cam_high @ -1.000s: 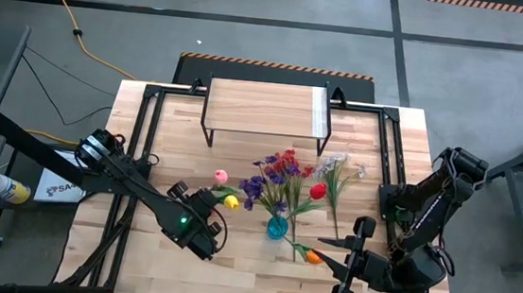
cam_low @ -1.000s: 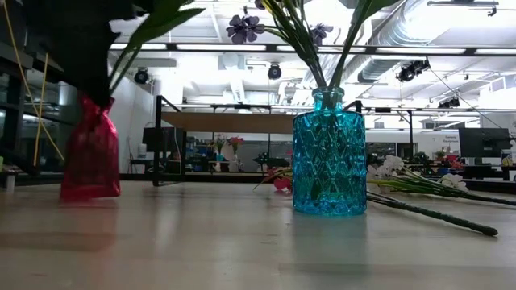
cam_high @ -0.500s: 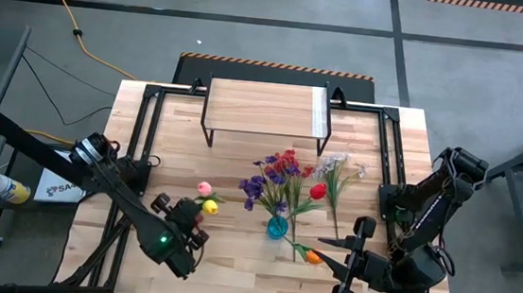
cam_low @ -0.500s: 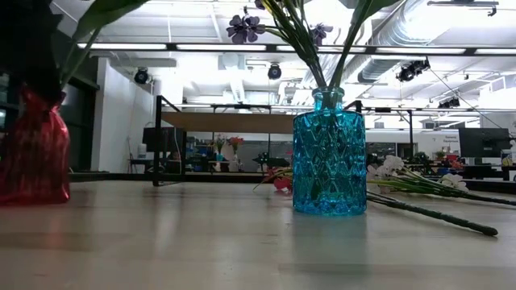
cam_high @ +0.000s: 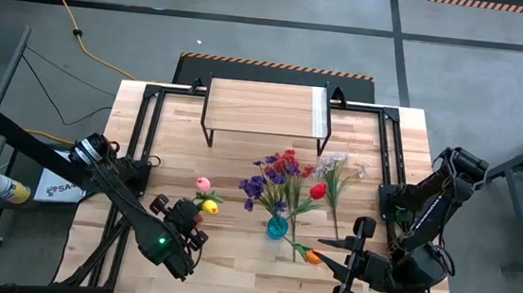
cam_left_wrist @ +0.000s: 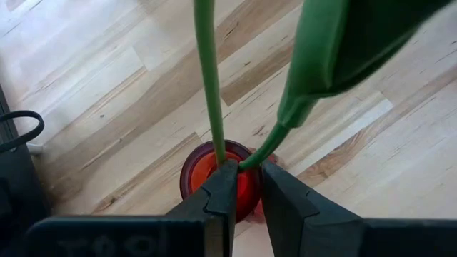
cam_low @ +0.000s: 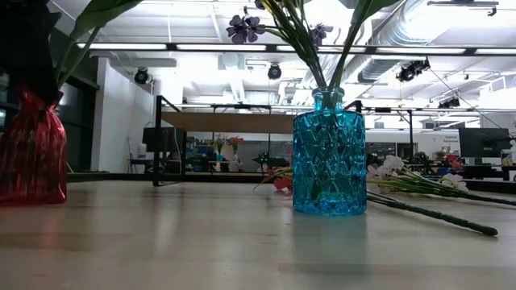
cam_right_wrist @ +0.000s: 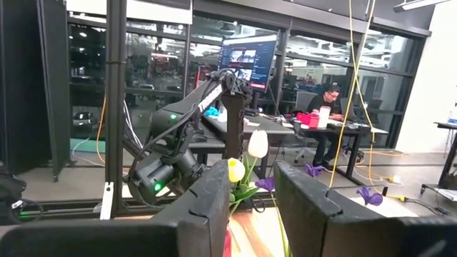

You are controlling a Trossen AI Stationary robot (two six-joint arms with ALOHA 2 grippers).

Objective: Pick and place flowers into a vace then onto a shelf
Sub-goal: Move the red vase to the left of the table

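Note:
My left gripper (cam_high: pixel 188 227) stands near the table's near-left part, shut on a red vase (cam_low: pixel 31 153) that carries a pink tulip (cam_high: pixel 203 186) and a yellow tulip (cam_high: pixel 209 205). A blue glass vase (cam_low: pixel 328 161) stands at mid-table on its base, holding purple sprays and a red tulip (cam_high: pixel 317 190), with a red cluster lying behind it. My right gripper (cam_high: pixel 328 251) is part open and raised at the near right. An orange tulip (cam_high: pixel 312 256) leans out of the blue vase just off its fingertips. A whitish spray (cam_high: pixel 337 167) lies flat right of the blue vase. The shelf (cam_high: pixel 265 107) stands at the far edge. My left gripper (cam_left_wrist: pixel 246 171) comes at the red vase from above, pointing down. It pinches the rim of the mouth (cam_left_wrist: pixel 196 160); one finger looks to be inside the mouth and the other outside. The two green stems rise past the fingertips. The vase stays upright, its base at table level.
Black frame rails (cam_high: pixel 145 136) run along both sides of the slatted tabletop. A flower stem (cam_low: pixel 435 213) lies on the wood right of the blue vase. Bare wood shows between the two vases and in front of the shelf.
My left gripper has carried the red vase with its pink and yellow tulips toward the table's left and near edges, away from the blue vase, and has been almost still for the last half second. The vase has stayed upright.

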